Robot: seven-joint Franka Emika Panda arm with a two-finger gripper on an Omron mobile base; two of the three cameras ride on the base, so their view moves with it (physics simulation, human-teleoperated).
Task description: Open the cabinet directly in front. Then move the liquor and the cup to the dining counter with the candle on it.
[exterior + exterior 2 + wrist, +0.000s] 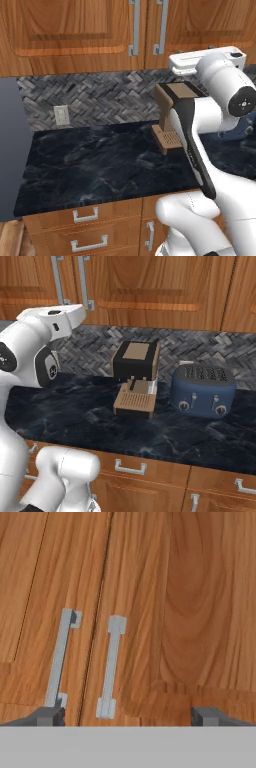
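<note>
Medium-brown wooden wall cabinet (pixel 150 612), doors closed: opening step likely just starting. Facing its two silver bar handles (pixel 111 667) with two-finger gripper (pixel 127 714) spread wide, empty; next, probably closing on one.

Even, flat light fills all three views, bright and without any clear source. The cabinet (pixel 75 30) wood glows warm. The black counter (pixel 100 165) shows soft pale veining, no hard glare. Shadows are faint, just under the cabinet's lower edge. Textures are slightly soft and edges stay undistorted.
</note>
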